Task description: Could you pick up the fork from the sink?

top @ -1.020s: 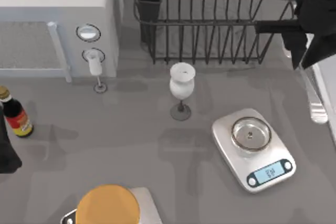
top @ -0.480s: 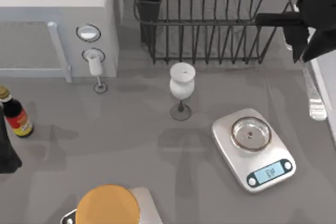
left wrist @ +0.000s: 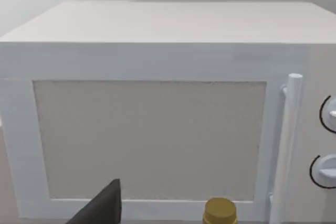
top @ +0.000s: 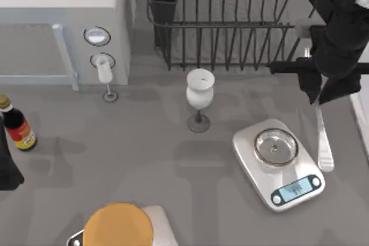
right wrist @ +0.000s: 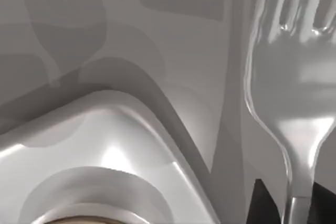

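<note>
While the fork (top: 324, 136) is clamped in the right gripper (top: 314, 87) beside the kitchen scale (top: 279, 165), the lift is judged under way; steady holding is called for.

A rendered kitchen: a grey bench (top: 138, 154) carries a white box-shaped microwave oven (top: 57, 21) with two round dials, a black wire dish rack (top: 225, 21), a silver digital kitchen scale (top: 278, 164), a white stemmed goblet (top: 199, 93) and a dark sauce bottle (top: 16, 125)
</note>
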You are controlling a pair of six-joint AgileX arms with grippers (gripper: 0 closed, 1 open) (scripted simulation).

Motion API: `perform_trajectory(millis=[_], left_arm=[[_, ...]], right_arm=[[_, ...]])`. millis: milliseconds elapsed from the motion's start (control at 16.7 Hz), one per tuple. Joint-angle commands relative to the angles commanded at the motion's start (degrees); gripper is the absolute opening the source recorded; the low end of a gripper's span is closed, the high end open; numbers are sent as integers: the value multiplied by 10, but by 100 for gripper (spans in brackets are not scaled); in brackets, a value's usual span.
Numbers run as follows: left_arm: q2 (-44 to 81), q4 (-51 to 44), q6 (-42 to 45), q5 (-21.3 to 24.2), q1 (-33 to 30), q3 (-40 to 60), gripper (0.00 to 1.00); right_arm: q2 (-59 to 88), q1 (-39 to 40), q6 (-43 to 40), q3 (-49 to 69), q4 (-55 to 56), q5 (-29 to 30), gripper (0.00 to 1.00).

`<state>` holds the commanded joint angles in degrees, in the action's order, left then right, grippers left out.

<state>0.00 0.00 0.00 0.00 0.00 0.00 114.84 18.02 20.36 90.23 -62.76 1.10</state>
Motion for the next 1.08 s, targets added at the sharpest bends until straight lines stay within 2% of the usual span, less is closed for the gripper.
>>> perform_trajectory(millis=[420,1080], left_arm=[[0,0,0,0,0,0,100],[0,0,0,0,0,0,100]], right_arm=[[26,7,-7,-38,38,-10,0],[26,7,-7,-38,38,-10,83]])
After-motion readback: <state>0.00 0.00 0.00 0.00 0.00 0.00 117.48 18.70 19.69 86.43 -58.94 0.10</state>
